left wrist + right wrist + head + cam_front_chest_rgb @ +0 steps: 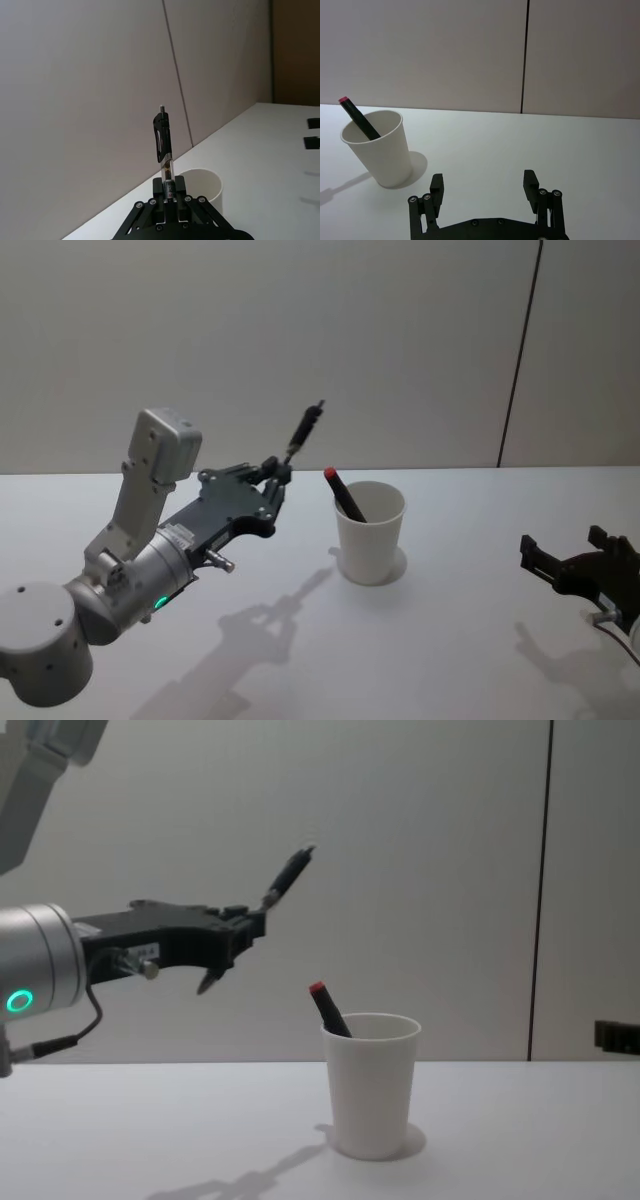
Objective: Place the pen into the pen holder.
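At the left, raised well above the table (450, 640): left gripper (278, 475), fingers pinched tight on the middle of the pen (303, 430). Seen from the chest, gripper (255, 920) reaching out level toward the right, pen (288, 875) slanting up and to the right from the fingertips, clip end uppermost. In the left wrist view, pen (163, 140) standing straight out from between the fingers, clear barrel clamped, black clip above. Whole pen in the air, touching nothing but the gripper.

Next, right of the pen and lower: cup (370, 540), white, upright on the table, rim well below the pen tip and apart from it (370, 1090). Inside the cup, a dark marker (345, 495) with a red end, leaning left against the rim, red end poking out above it (327, 1005).

Farthest right, low near the table: right gripper (565, 545), fingers spread wide, nothing between them, well apart from the cup (380, 155) and facing it.
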Tool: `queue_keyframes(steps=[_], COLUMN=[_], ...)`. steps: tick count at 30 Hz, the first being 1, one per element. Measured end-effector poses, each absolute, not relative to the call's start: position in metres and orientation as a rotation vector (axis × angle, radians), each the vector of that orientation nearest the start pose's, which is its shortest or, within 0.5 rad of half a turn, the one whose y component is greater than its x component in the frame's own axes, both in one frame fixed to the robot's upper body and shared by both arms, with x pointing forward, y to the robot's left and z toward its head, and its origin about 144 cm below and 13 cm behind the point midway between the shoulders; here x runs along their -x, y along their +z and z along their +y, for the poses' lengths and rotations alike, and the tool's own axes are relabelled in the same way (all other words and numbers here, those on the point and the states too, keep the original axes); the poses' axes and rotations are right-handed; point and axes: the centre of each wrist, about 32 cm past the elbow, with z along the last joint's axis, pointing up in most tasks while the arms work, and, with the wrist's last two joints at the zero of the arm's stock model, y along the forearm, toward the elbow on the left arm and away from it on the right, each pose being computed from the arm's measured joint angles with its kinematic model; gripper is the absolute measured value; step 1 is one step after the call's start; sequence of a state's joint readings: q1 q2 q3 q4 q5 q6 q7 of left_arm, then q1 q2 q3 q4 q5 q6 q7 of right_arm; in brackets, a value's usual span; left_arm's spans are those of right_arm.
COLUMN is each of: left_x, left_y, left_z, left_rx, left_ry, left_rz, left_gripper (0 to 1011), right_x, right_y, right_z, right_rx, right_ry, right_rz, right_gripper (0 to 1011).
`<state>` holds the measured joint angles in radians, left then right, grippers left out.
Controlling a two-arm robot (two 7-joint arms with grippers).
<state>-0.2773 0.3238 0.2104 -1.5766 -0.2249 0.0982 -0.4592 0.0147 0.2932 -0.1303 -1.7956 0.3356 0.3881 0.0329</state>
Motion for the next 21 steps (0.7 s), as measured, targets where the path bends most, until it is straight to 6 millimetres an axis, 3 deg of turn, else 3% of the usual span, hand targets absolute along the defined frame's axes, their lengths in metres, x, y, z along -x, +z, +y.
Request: queue_keyframes(steps=[21], left_x=[-0.555], left_y=[1.238], left_z=[0.247], left_rx=[0.005], left_ry=[0.619], left_rz=[-0.203], left_gripper=[142], right_x=[-0.454], right_y=[1.212], right_z=[-0.253], right_rx=[0.136], right_ry=[-1.332], right_rz=[0.167], right_gripper=[1002])
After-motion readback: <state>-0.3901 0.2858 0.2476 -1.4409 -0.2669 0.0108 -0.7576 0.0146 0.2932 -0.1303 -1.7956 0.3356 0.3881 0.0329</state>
